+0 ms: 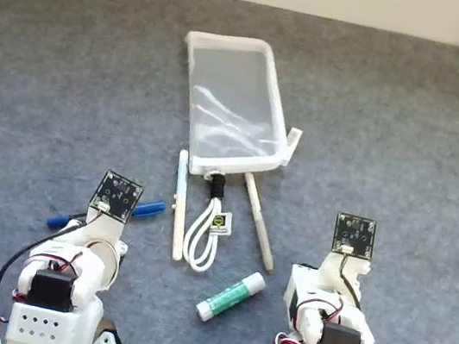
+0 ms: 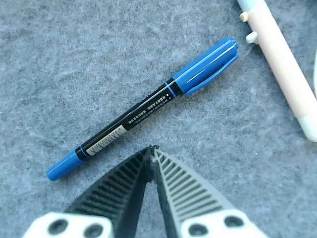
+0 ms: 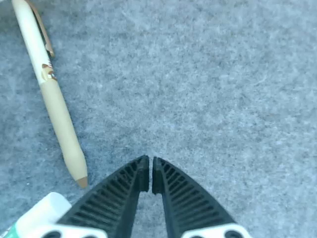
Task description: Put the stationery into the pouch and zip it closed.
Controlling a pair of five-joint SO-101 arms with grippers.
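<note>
Risk at the marker (image 2: 143, 109) on the table's (image 1: 58, 40) left half: nudged by the left gripper (image 2: 152, 151), pinched closed and empty like the right gripper (image 3: 149, 163), could have rolled away.

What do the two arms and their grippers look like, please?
The left arm and right arm are white plastic with black servos, red and black cables, and a square black board at each wrist. The left gripper and right gripper have dark, ribbed, tapering fingers on white bases.
</note>
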